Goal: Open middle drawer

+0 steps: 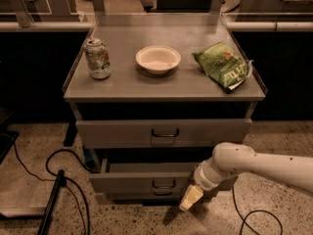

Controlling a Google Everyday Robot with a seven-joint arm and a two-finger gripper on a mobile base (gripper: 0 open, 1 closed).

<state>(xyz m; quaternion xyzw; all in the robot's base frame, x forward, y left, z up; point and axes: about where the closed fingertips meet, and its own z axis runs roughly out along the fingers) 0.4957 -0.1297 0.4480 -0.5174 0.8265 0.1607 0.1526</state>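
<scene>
Middle drawer point(127, 182) is seen drawn part way out of the bench point(166, 89), below the top drawer point(117, 132). The claw point(190, 198) is held low, just right of the handle point(164, 183) and apart from it; whether it is wide or narrow cannot be told. The pull is still under way; for more opening, the drawer has to be drawn further straight outward.

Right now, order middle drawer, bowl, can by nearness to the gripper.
From the gripper, low at the front right:
1. middle drawer, just left of it
2. bowl, top centre
3. can, top left
</scene>
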